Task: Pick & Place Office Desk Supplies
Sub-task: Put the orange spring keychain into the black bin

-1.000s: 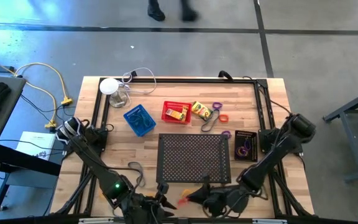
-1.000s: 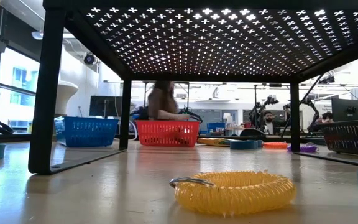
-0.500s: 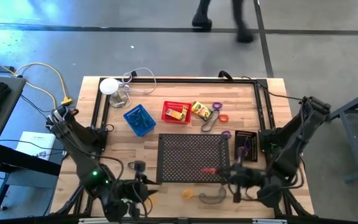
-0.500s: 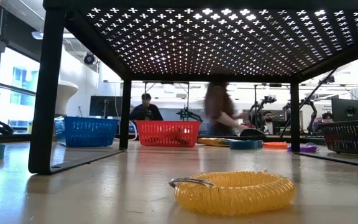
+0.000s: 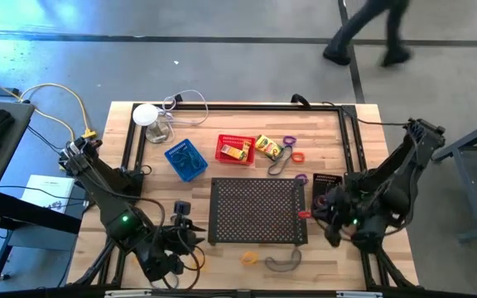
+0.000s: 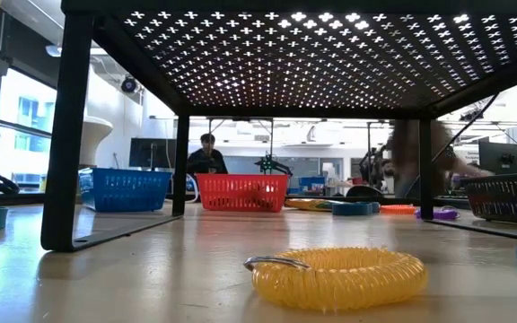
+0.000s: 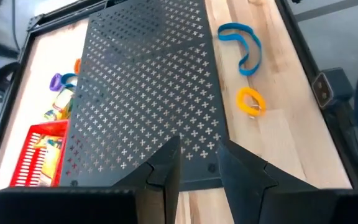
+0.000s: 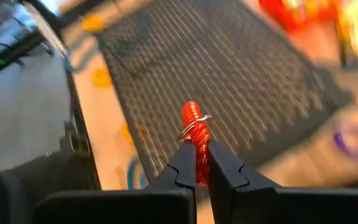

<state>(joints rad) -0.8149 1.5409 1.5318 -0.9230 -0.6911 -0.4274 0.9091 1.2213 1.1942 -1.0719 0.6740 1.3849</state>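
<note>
Nearest the table's front edge, we see a yellow coil band (image 5: 249,258) and a dark loop (image 5: 281,263) lying loose. Beside them, the left gripper (image 7: 197,158) waits with fingers apart and empty. At the perforated tray's (image 5: 259,211) right edge, the right gripper (image 8: 196,163) has its fingers clamped on a red coil band (image 8: 194,140). Farther back stand the black basket (image 5: 327,194), red basket (image 5: 235,150) and blue basket (image 5: 183,160). We judge the band should travel level, over a basket rim, before release.
</note>
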